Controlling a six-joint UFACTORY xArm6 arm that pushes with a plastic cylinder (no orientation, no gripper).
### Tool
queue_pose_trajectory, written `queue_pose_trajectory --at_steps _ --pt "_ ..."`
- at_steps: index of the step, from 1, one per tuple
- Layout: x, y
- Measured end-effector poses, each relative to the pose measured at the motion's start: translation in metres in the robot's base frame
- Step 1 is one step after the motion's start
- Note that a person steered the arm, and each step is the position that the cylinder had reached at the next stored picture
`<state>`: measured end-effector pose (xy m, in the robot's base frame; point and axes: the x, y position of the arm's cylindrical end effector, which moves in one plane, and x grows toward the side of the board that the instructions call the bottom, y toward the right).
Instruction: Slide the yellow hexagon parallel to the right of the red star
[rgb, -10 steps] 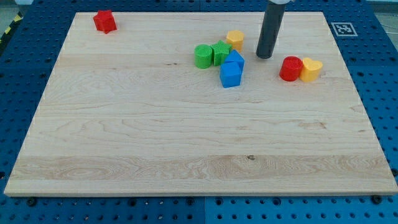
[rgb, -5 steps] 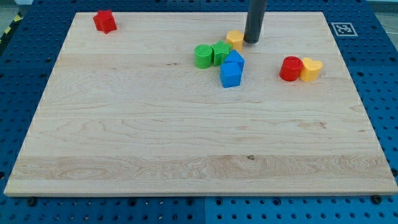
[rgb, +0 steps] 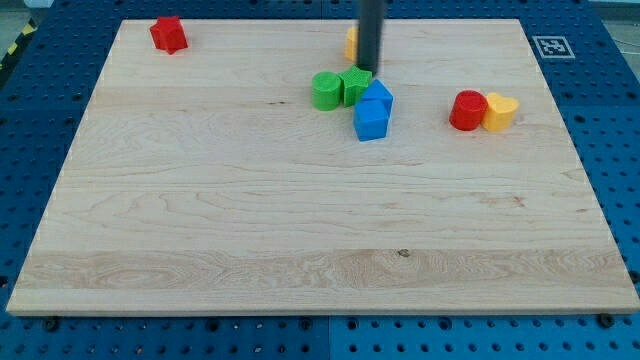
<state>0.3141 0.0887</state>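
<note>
Tip at the yellow hexagon

My tip (rgb: 368, 68) touches the yellow hexagon's (rgb: 352, 42) right side, mostly hiding it; no pincer fitted. The red star (rgb: 168, 34) lies far left of it.

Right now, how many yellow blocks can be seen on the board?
2. One yellow block peeks out at the view's left of my tip, mostly hidden behind the rod. The other yellow block touches the red cylinder at the view's right.
</note>
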Motion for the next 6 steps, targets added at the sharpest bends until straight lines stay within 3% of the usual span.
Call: queue_pose_trajectory --at_steps 1,2,3,6 --pt "-0.004 0.047" --pt "-0.051 0.028" --pt "-0.054 -0.013" --pt "-0.053 -0.055"
